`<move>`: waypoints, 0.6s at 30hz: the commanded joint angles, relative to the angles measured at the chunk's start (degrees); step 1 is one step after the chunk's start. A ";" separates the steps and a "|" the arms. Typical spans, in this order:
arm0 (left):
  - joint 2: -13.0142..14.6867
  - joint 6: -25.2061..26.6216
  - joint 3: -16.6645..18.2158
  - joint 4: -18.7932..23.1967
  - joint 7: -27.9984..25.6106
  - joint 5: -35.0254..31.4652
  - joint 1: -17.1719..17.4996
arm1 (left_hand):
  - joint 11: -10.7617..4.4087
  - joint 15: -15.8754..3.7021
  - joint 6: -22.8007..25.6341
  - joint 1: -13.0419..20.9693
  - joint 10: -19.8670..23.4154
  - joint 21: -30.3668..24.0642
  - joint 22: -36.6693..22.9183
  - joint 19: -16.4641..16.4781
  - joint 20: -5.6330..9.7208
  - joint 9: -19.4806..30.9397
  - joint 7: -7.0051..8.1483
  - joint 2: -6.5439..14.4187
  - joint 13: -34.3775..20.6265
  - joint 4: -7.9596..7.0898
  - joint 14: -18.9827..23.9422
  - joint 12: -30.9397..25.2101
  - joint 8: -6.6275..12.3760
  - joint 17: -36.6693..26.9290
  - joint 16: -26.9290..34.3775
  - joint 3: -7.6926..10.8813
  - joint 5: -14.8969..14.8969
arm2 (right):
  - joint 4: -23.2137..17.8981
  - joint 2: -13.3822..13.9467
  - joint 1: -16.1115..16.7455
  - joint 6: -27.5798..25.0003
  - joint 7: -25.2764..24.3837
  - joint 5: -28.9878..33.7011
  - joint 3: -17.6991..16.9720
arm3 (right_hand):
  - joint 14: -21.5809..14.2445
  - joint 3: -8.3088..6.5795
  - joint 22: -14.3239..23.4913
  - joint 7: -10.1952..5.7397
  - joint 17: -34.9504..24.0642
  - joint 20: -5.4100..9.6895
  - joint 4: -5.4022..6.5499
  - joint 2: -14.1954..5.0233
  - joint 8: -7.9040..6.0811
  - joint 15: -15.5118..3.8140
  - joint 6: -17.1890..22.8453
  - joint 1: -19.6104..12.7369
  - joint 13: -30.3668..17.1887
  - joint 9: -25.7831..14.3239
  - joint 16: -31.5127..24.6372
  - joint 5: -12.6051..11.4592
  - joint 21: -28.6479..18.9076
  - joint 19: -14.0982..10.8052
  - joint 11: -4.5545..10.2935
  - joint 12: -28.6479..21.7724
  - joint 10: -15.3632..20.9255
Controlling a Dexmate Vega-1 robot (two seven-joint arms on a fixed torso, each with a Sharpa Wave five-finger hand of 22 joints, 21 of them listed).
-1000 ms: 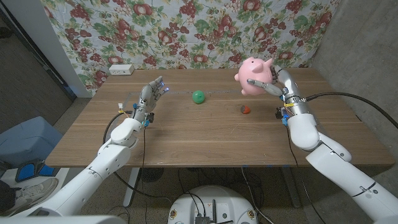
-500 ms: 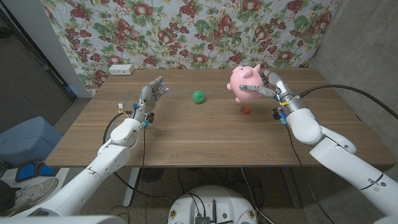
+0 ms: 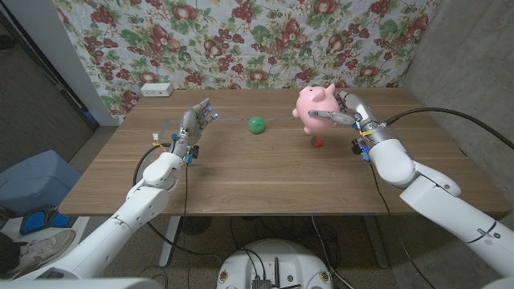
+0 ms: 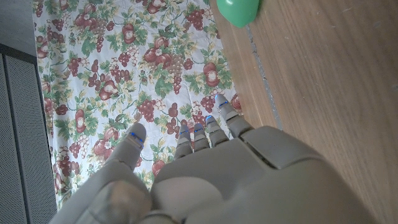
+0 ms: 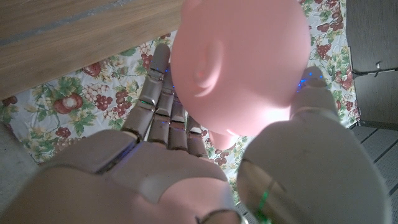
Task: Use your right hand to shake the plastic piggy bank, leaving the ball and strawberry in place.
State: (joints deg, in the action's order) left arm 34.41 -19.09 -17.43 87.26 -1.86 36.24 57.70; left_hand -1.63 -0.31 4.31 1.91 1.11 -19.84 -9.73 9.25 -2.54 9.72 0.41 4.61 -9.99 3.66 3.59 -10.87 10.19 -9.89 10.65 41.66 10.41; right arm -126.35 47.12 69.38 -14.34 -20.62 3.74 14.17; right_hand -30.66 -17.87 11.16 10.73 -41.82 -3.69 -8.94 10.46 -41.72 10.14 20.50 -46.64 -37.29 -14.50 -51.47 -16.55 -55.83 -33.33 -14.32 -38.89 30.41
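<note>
Right hand [image 3: 344, 114]: raised above the wooden tabletop [image 3: 241, 172], fingers clasping a smooth, rounded pink plastic piggy bank [image 3: 314, 103] held in the air. Left hand [image 3: 195, 122]: fingers apart, holding nothing. Green ball [image 3: 255, 124] and small red strawberry [image 3: 318, 143] rest on the tabletop.

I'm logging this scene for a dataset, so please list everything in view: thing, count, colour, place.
Piggy bank: one, pink, held up off the table at its far right.
Ball: one, green, on the table, far middle.
Strawberry: one, red, on the table under the piggy bank.
Box: one, white, far left corner of the table.
Table: one, brown wood.
Cloth: one, fruit-patterned, hanging behind the table.
Left hand: one, grey, over the table's left side, fingers apart, holding nothing.
Right hand: one, grey, gripping the piggy bank.
</note>
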 commanded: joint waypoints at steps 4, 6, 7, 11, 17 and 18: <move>-0.33 0.07 -0.29 -0.84 0.47 0.15 -0.65 | -0.15 -0.12 0.28 -0.58 -0.01 0.29 -0.21 0.57 -0.11 0.23 0.36 2.00 -0.23 0.24 0.45 -0.13 0.22 -0.17 -0.09 0.24 0.25 | 2.91 -5.35 2.37 5.66 -12.82 5.94 -0.01 | -20.48 -19.83 0.02 -7.31 -28.36 4.19 -0.23 -8.34 -3.42 -22.12 36.03 -3.36 -14.37 -9.26 -7.88 -16.52 -0.53 4.41 18.16 -8.94 28.07; -0.32 0.14 -0.33 -0.94 0.53 0.16 -0.74 | -0.20 -0.11 0.28 -0.58 0.00 0.33 -0.21 0.57 -0.11 0.23 0.40 2.00 -0.23 0.24 0.43 -0.14 0.22 -0.17 -0.10 0.24 0.25 | 3.33 -6.40 2.59 6.16 -14.73 7.19 0.00 | -20.49 -19.84 0.00 -7.39 -28.36 4.22 -0.22 -8.37 -3.42 -22.12 36.01 -3.35 -14.25 -9.26 -7.90 -16.49 -0.60 4.46 18.15 -8.87 28.05; -0.33 0.12 -0.33 -1.01 0.56 0.16 -0.78 | -0.21 -0.13 0.25 -0.59 0.00 0.36 -0.21 0.60 -0.14 0.23 0.40 2.00 -0.23 0.23 0.43 -0.14 0.20 -0.17 -0.10 0.23 0.25 | 3.75 -7.01 2.66 6.86 -15.79 7.69 -0.01 | -20.48 -19.83 0.00 -7.39 -28.36 4.20 -0.23 -8.33 -3.39 -22.12 36.00 -3.34 -14.37 -9.23 -7.90 -16.48 -0.62 4.47 18.26 -8.91 27.98; -0.38 0.12 -0.35 -1.21 0.67 0.24 -0.91 | -0.23 -0.14 0.26 -0.60 -0.05 0.41 -0.22 0.72 -0.41 0.23 0.44 2.00 -0.23 0.22 0.44 -0.12 0.21 -0.18 -0.10 0.22 0.25 | 5.23 -9.52 2.94 8.99 -20.20 10.11 -0.02 | -20.48 -19.88 -0.01 -7.40 -28.34 4.22 -0.21 -8.42 -3.39 -22.15 36.01 -3.35 -14.32 -9.21 -7.89 -16.46 -0.71 4.55 18.21 -8.90 27.98; -0.45 -0.11 -0.30 -1.56 0.79 0.29 -1.02 | -0.19 -0.16 0.27 -0.61 -0.04 0.49 -0.22 0.83 -0.57 0.23 0.47 2.00 -0.23 0.21 0.43 -0.13 0.21 -0.18 -0.12 0.21 0.25 | 8.68 -14.39 2.80 13.76 -28.19 13.32 -0.09 | -20.37 -19.90 -0.04 -7.54 -28.32 4.23 -0.21 -8.40 -3.35 -22.14 35.98 -3.30 -14.33 -9.16 -7.86 -16.38 -0.92 4.73 18.32 -8.91 27.93; -0.45 -0.15 -0.29 -1.59 0.78 0.27 -1.03 | -0.19 -0.16 0.28 -0.61 -0.02 0.50 -0.23 0.85 -0.55 0.23 0.47 2.01 -0.23 0.21 0.42 -0.13 0.21 -0.18 -0.12 0.21 0.25 | 9.00 -15.06 2.78 14.19 -29.06 13.58 -0.22 | -20.37 -19.94 -0.04 -7.61 -28.32 4.23 -0.23 -8.39 -3.33 -22.17 35.98 -3.33 -14.30 -9.12 -7.85 -16.38 -0.95 4.75 18.34 -8.89 27.94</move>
State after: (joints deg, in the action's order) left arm 34.08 -19.02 -17.70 86.26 -1.37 36.38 56.95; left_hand -1.63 -0.31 4.30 1.91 1.11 -19.49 -9.73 9.56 -2.85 9.72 0.41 4.61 -9.98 3.66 3.59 -10.87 10.19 -9.89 10.65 41.66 10.41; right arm -121.92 39.37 71.74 -6.44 -37.60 11.96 14.17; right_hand -30.88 -17.87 10.95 10.93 -41.89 -3.90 -8.94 10.46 -41.72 10.36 20.70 -46.64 -37.29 -14.50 -51.91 -16.55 -56.37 -33.12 -14.33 -38.89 30.42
